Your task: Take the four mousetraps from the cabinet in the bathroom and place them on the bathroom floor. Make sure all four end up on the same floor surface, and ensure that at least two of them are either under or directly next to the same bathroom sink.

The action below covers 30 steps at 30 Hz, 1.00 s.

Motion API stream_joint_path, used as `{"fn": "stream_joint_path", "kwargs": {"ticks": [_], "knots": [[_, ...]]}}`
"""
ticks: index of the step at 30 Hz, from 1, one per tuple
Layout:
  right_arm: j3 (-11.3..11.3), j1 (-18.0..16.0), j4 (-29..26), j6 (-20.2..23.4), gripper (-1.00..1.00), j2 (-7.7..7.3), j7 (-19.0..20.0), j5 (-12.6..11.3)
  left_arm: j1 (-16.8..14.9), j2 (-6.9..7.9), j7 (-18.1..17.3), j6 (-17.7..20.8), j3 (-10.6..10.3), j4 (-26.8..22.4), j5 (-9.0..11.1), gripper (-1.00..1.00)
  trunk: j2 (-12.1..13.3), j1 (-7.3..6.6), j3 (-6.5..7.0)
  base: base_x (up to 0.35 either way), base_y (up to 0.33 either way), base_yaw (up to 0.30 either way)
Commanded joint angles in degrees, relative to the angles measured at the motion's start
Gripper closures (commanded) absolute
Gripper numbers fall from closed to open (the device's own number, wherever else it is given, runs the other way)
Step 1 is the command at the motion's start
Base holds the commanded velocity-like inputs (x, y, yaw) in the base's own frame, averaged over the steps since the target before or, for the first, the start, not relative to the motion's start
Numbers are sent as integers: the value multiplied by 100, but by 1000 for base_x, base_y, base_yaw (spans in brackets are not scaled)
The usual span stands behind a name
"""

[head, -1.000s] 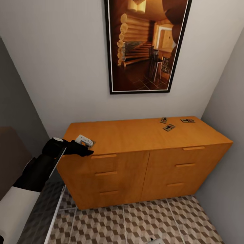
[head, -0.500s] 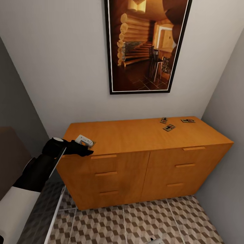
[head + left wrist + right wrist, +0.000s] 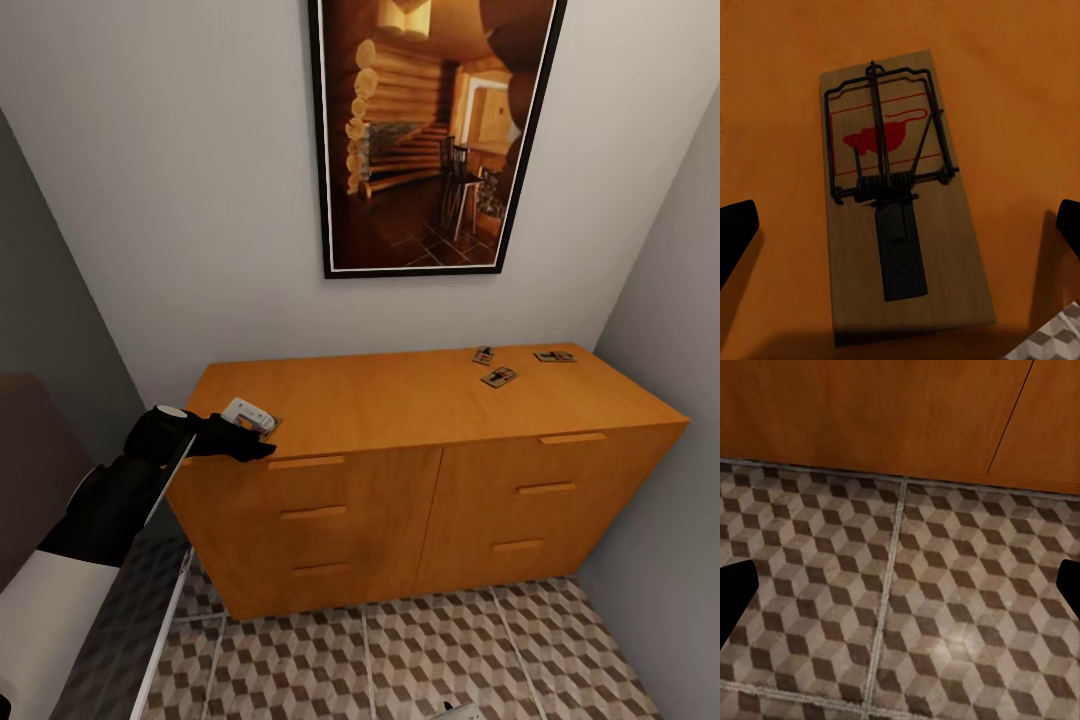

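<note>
Three mousetraps (image 3: 483, 354), (image 3: 498, 377), (image 3: 553, 356) lie on the back right of the cabinet (image 3: 400, 400) top. Another mousetrap (image 3: 896, 217), a tan board with dark wire and a red print, lies flat near the cabinet's front left corner. My left gripper (image 3: 258, 432) hovers over it. In the left wrist view that gripper (image 3: 900, 229) is open, with one finger on each side of the trap and not touching it. My right gripper (image 3: 900, 589) is open and empty, high above the bathroom floor (image 3: 945, 607) in front of the cabinet.
A large framed picture (image 3: 430, 130) hangs on the wall above the cabinet. Walls close in on both sides. A dark and white edge (image 3: 150, 560) stands by my left arm. Cube-patterned tiles (image 3: 400, 650) stretch before the cabinet drawers.
</note>
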Motion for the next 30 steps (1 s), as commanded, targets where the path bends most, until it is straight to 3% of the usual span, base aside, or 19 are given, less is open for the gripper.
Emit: {"fn": "stream_joint_path", "kwargs": {"ticks": [1,2,30], "knots": [[23,-4,5,-7,-100,0,-59,44,-2,3,-54,2,-6,403,-101,-100,-2,0,-6,0,0,0],[23,-4,5,-9,-100,-1,-59,44,-2,10,-55,-1,-6,405,-101,100,-2,0,-6,0,0,0],[23,-4,5,-10,-100,0,-59,42,-2,21,-61,-9,-6,536,-102,100,-2,0,-6,0,0,0]]}}
